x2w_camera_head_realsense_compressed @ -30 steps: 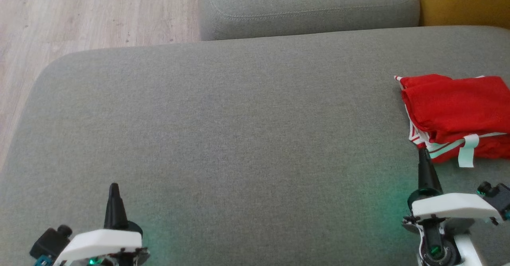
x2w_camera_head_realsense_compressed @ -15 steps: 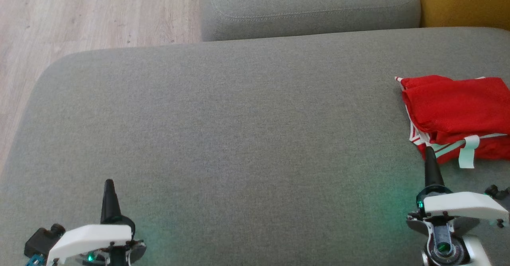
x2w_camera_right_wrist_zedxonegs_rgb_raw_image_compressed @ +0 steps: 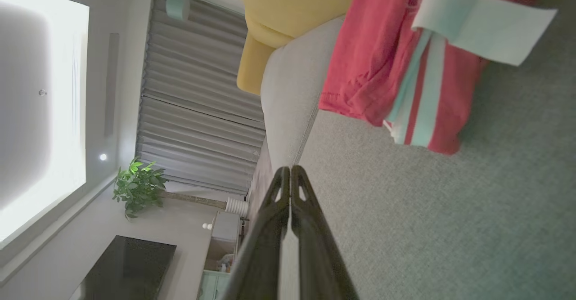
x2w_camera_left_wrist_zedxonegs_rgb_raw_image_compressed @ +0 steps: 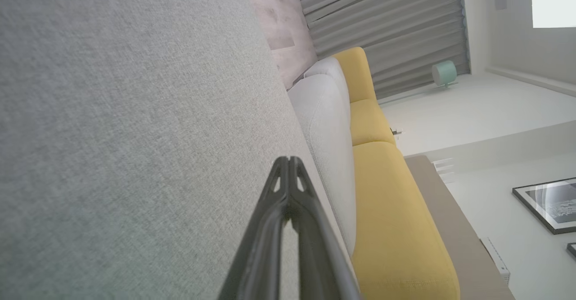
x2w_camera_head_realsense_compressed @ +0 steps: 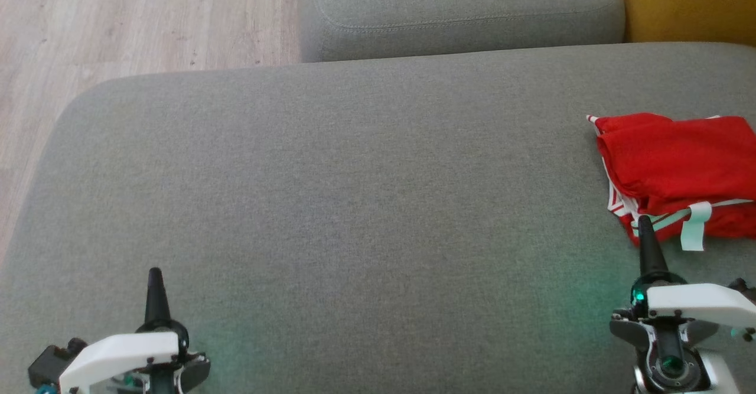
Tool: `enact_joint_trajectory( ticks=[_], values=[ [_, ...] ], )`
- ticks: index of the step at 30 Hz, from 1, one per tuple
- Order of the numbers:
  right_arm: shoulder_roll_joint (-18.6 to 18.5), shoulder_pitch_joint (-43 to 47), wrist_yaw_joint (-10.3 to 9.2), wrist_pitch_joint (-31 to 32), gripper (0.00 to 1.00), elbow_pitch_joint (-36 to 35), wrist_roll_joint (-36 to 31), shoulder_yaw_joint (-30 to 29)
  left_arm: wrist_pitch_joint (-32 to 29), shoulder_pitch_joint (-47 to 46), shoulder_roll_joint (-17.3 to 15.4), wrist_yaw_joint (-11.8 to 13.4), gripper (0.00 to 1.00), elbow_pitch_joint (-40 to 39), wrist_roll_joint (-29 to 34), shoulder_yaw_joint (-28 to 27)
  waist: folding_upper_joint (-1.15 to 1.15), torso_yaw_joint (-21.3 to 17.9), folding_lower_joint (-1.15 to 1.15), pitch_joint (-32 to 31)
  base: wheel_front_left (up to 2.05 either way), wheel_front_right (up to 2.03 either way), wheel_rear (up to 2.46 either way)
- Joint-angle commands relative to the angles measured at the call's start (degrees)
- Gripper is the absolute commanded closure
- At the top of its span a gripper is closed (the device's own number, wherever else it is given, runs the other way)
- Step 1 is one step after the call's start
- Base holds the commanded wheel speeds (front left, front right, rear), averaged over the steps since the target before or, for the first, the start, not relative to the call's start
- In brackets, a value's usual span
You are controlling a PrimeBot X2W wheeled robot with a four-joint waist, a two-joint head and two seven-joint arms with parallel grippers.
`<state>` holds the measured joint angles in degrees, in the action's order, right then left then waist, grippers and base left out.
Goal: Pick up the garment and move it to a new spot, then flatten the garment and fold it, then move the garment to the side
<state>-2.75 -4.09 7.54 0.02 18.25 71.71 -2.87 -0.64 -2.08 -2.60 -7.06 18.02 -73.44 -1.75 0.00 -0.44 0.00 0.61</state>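
Observation:
The garment point(x2w_camera_head_realsense_compressed: 676, 166) lies folded into a red bundle at the right edge of the grey seat, its red-white striped trim and a small white tag point(x2w_camera_head_realsense_compressed: 691, 228) facing me. In the right wrist view the garment point(x2w_camera_right_wrist_zedxonegs_rgb_raw_image_compressed: 382, 57) sits just ahead of my fingers. My right gripper point(x2w_camera_head_realsense_compressed: 645, 221) is shut and empty, its tip overlapping the bundle's near corner in the head view. At the lower left my left gripper point(x2w_camera_head_realsense_compressed: 155, 273) is shut with nothing in it, over bare cushion. The left gripper point(x2w_camera_left_wrist_zedxonegs_rgb_raw_image_compressed: 288, 160) and right gripper point(x2w_camera_right_wrist_zedxonegs_rgb_raw_image_compressed: 288, 169) both show pressed-together fingers.
The grey sofa seat point(x2w_camera_head_realsense_compressed: 354, 205) spreads wide between both arms. A grey back cushion point(x2w_camera_head_realsense_compressed: 460, 10) rises behind it, with a yellow cushion point(x2w_camera_head_realsense_compressed: 691, 1) at the far right. Wooden floor point(x2w_camera_head_realsense_compressed: 118, 22) lies beyond the seat's left edge.
Both arms have barely moved, the right one shifting slightly right. The garment lies as before.

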Motion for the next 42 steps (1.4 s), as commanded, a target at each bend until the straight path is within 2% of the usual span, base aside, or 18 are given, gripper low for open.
enact_joint_trajectory(
  ticks=[1,33,42],
  values=[
    [-0.9,-2.1,-0.04,0.5,1.0,-2.3,2.1,0.4,-0.6,-3.2,-0.2,-0.2,1.0,-2.3,-1.6,-1.8,0.0,0.0,0.0,0.0,0.0,0.0,0.0],
    [-0.9,-2.0,-0.05,5.7,1.0,-4.3,21.3,-2.7,-5.8,-4.1,-0.3,-0.4,1.0,-4.0,-18.7,-4.8,0.0,0.4,0.0,-0.4,0.0,0.0,0.0],
    [-0.8,-2.0,-0.05,5.8,1.0,-4.3,21.2,-2.8,-5.8,-4.1,-0.3,-0.4,1.0,-4.0,-18.7,-4.8,0.0,0.4,0.0,-0.4,0.0,0.0,0.0]
  ],
)
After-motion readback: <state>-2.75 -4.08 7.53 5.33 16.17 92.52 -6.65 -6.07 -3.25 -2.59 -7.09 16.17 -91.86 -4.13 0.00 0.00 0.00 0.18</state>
